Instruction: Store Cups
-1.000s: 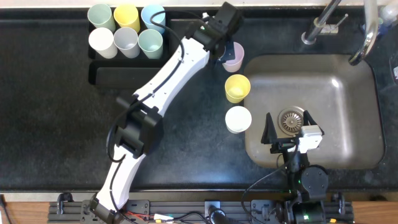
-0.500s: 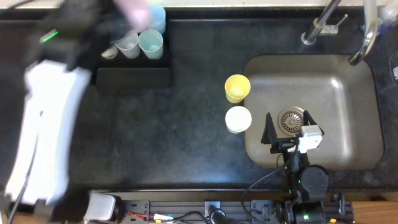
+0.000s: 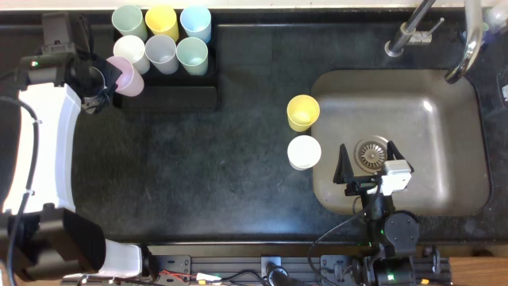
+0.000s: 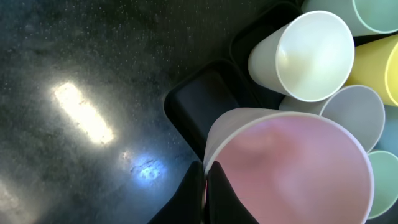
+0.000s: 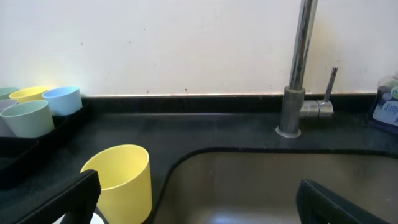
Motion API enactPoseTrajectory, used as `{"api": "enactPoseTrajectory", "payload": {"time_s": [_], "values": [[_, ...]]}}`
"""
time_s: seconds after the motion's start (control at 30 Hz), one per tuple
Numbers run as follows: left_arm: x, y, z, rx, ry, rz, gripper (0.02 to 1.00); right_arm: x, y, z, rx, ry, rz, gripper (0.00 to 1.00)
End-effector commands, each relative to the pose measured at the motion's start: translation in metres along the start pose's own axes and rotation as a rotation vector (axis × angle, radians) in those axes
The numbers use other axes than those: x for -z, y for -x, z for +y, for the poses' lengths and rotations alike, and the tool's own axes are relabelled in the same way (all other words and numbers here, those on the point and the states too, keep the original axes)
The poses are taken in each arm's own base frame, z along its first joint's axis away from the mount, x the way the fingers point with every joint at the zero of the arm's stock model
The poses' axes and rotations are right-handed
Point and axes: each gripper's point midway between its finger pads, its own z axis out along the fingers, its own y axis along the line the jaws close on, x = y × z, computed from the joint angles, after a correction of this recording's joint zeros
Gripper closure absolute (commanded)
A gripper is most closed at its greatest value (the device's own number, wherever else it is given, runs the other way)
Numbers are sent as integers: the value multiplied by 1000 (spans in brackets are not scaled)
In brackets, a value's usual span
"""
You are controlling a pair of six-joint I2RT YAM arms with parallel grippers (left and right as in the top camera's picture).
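Observation:
A pink cup point(image 3: 128, 75) hangs tilted over the left end of the black tray point(image 3: 171, 97), with my left gripper point(image 3: 107, 79) shut on its rim. In the left wrist view the pink cup point(image 4: 292, 168) is pinched at its edge by my left gripper point(image 4: 204, 186), above a bare tray slot point(image 4: 199, 102) beside a white cup point(image 4: 308, 56). Several cups stand in the tray's back rows. A yellow cup point(image 3: 302, 112) and a white cup point(image 3: 304, 152) stand left of the sink. My right gripper point(image 3: 367, 171) rests open over the sink, and its wrist view faces the yellow cup point(image 5: 121, 177).
The steel sink point(image 3: 444, 119) takes up the right side, with a faucet point(image 3: 409, 32) behind it. The faucet point(image 5: 298, 74) also rises ahead in the right wrist view. Dark countertop point(image 3: 222, 175) stretches between tray and sink.
The left arm swung from beside the sink across to the far left, carrying the pink cup to the tray's left end. The right arm has not moved.

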Motion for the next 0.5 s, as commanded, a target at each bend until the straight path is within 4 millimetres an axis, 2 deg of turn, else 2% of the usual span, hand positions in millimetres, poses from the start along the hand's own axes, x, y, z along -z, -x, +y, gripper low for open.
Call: {"api": "enactPoseTrajectory", "payload": {"time_s": [0.03,0.23,0.5], "values": [[-24,0,0,19,35,25,982,0,-3,0,-4,4,-1,5],[-47,7,-5,18,47,9,982,0,-3,0,-4,4,-1,5],[-48,11,5,18,94,-14,982,0,-3,0,-4,4,-1,5]]}}
